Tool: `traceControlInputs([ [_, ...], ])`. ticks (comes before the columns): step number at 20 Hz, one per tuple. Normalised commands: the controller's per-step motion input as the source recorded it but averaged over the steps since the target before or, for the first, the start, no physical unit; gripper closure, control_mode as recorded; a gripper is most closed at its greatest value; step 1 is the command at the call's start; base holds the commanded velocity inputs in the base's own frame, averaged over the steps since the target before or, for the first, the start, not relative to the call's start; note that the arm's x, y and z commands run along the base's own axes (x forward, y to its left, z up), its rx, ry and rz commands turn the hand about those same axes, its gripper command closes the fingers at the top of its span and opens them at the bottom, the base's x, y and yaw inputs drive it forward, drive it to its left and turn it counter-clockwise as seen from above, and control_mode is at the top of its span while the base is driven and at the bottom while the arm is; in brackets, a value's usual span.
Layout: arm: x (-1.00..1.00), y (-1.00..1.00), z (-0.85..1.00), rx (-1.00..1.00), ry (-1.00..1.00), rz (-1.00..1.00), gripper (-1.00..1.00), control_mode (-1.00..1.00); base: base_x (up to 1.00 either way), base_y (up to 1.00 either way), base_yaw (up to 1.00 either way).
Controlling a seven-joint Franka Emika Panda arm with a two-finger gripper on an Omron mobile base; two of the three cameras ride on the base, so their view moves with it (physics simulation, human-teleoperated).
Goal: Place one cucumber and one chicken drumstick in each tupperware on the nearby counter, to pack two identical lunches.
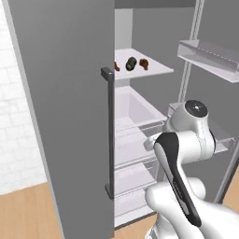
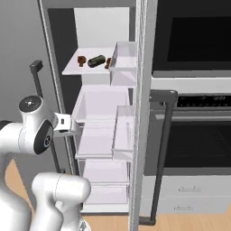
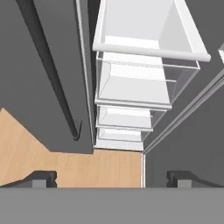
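cucumber (image 1: 131, 63) on fridge shelf (image 1: 156, 70) — unlabelled

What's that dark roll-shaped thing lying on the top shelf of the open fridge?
The dark cylinder looks like a short, stubby cucumber, very dark green, with a paler blunt end. It lies on its side on the white shelf, between two small reddish-brown pieces, apart from both. The gripper is open, well below it.

Up on the fridge's white upper shelf (image 1: 154, 70), the dark green cucumber (image 1: 131, 63) lies on its side, stubby and cylindrical. A brown chicken drumstick (image 1: 144, 63) rests just beside it on one side, and another brown drumstick (image 2: 81, 60) sits close on the other.
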Motion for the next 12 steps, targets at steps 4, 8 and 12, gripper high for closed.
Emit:
traceControlInputs([
  [4,0.0,0.0,0.0,0.0,0.0,0.0,-1.0,1.0,0.51,0.0,-0.18],
  [8,0.0,0.0,0.0,0.0,0.0,0.0,-1.0,1.0,0.5,0.0,-0.09],
  [12,0.0,0.0,0.0,0.0,0.0,0.0,-1.0,1.0,0.46,-0.01,-0.07],
])
